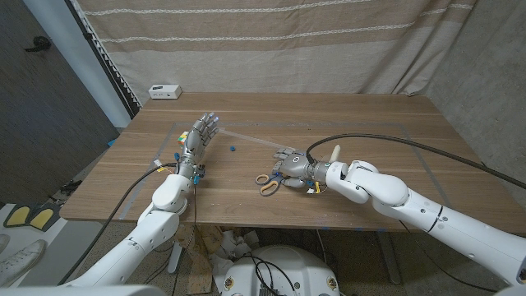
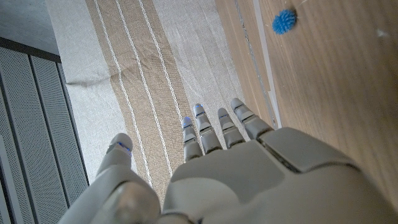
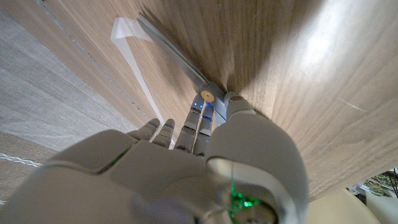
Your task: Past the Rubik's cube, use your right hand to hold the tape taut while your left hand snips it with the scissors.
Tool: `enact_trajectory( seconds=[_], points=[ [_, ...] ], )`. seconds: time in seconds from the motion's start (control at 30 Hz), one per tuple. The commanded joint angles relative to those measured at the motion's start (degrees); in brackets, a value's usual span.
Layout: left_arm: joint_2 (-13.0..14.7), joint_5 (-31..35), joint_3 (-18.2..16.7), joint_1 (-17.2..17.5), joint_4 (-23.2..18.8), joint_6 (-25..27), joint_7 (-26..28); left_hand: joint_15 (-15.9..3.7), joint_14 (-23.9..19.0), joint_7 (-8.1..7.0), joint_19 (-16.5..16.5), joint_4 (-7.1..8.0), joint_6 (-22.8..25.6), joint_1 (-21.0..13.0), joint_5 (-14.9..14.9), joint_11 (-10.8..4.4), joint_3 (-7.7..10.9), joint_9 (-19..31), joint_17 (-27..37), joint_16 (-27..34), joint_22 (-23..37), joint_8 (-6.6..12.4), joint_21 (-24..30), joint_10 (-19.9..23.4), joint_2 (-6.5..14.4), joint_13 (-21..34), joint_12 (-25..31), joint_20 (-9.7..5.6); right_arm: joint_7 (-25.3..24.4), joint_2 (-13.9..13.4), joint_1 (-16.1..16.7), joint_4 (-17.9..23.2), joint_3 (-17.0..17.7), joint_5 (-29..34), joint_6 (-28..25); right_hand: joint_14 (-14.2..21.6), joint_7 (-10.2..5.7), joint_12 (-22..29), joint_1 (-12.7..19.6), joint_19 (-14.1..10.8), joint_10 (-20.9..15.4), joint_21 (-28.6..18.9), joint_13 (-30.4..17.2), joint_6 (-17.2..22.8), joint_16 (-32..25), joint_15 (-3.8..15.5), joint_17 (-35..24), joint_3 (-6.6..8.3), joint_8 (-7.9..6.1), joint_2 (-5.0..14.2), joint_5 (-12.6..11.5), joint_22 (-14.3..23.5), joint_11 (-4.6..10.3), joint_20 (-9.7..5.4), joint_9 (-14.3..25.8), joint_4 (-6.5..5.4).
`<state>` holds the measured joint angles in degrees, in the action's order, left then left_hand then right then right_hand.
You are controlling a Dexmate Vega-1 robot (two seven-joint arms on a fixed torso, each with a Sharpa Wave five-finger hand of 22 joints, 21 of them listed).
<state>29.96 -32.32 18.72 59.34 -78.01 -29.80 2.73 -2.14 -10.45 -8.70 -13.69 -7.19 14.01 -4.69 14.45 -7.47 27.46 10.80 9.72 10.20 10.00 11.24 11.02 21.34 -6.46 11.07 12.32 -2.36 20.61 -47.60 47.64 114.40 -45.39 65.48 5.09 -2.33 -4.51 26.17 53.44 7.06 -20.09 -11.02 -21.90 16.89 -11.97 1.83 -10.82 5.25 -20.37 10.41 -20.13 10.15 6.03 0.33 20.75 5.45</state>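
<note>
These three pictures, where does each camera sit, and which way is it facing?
Head view: on the robot's head, looking down at the wooden table; both arms show, the left hand raised by the colourful Rubik's cube, the right hand near the orange-handled scissors.
Left wrist view: on the left wrist, looking along the left hand towards the striped beige curtain.
Right wrist view: on the right wrist, looking along the right hand at the clear tape strip.
Shared: the small blue spiky ball.

Wooden desk (image 1: 345,115) backed by a striped beige curtain (image 1: 271,41), small blue spiky ball (image 1: 233,149) seen mid-desk, white box (image 1: 164,91) placed at the far left corner
</note>
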Motion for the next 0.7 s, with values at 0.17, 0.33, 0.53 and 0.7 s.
enact_trajectory(
  seconds=[0.17,0.33,0.53,0.7],
  points=[
    [0.0,0.0,-0.1,0.5,-0.4,-0.2,0.3,-7.25,0.1,0.16,0.3,0.09,0.7,0.6,0.2,0.07,-0.30,0.1,0.3,0.3,0.2,0.33,0.2,0.3,-0.3,0.1,0.3,-5.07,-0.6,0.7,-0.2,-2.2,-1.5,0.3,0.4,1.8,-0.19,2.0,0.3,-0.1,-1.4,-0.3,-1.9,0.7,-0.8,4.86,-0.6,0.52,-1.99,-0.82,0.3,0.1,0.30,1.42,2.2,-0.03],
    [-0.2,0.0,-0.1,0.5,-0.2,-0.5,0.3,-7.22,0.1,0.13,0.3,0.11,0.7,0.7,0.2,0.03,-0.34,0.1,0.3,0.3,0.2,0.33,0.2,0.2,-0.3,0.1,0.3,-5.06,-2.2,0.5,-0.2,-2.9,-1.5,0.0,0.5,3.3,-1.08,3.9,0.6,-0.9,-3.4,-0.5,-3.4,2.3,-1.3,5.63,-0.9,0.55,-4.07,-0.97,0.5,0.1,0.93,1.72,3.8,0.08],
    [-0.3,-0.1,-0.1,0.7,-0.1,-0.6,0.4,-7.19,0.1,0.11,0.3,0.14,0.7,0.7,0.2,0.15,-0.40,0.1,0.3,0.3,0.2,0.31,0.2,0.3,-0.2,0.1,0.3,-5.07,-6.2,0.4,0.2,-3.9,-1.4,-0.4,0.9,6.3,-2.19,7.8,1.0,-2.6,-7.1,-0.9,-6.8,4.4,-2.6,7.41,-2.1,0.48,-8.56,-1.04,0.6,0.1,2.81,1.91,7.9,0.14],
    [-0.2,-0.1,-0.1,0.8,-0.3,-0.6,0.4,-7.09,0.2,0.09,0.3,0.17,0.6,0.8,0.2,0.10,-0.44,0.1,0.3,0.3,0.2,0.29,0.2,0.2,-0.2,0.1,0.2,-4.92,-9.8,0.1,0.6,-4.5,-1.2,-0.8,1.2,9.6,-3.46,12.7,1.7,-4.7,-10.2,-1.2,-11.7,5.6,-4.5,9.64,-4.0,0.16,-14.13,-1.08,0.5,0.2,4.96,1.69,13.6,0.20]
  ],
)
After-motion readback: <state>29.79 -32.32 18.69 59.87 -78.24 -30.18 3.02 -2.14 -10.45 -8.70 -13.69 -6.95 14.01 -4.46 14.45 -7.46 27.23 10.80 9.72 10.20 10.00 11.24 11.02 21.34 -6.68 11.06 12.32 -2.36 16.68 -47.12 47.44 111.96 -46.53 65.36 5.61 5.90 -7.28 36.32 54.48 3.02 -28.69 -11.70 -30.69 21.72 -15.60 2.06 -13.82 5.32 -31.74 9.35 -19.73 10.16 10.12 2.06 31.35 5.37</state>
